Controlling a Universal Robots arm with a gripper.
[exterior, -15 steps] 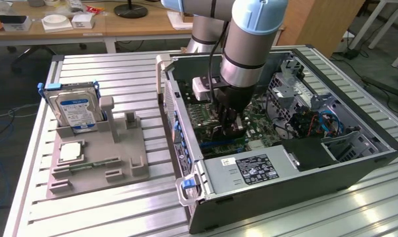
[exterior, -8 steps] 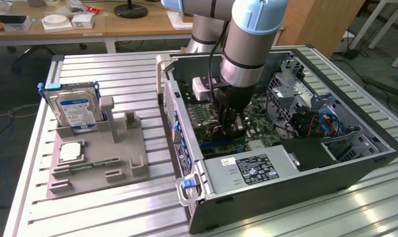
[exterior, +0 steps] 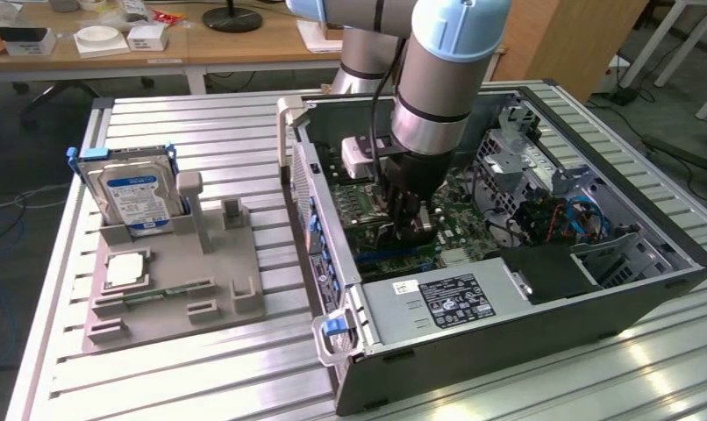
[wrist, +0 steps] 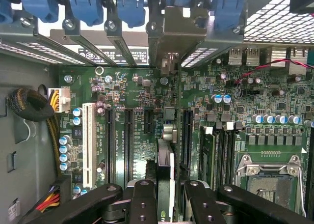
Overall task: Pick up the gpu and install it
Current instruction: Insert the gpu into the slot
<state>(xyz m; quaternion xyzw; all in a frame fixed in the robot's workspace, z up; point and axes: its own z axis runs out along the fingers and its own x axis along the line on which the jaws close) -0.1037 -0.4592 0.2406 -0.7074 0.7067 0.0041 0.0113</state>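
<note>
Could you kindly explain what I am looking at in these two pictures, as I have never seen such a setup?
The grey and pale-blue jointed robot arm reaches into an open black computer case lying on a ribbed metal table. The exterior view comes from a camera off the arm. The wrist view looks down past the black gripper onto the green motherboard. The gripper is shut on the gpu, a thin dark card seen edge-on, above the slots. Beside the case, a grey holder tray carries a silver hard drive with a blue-white label.
</note>
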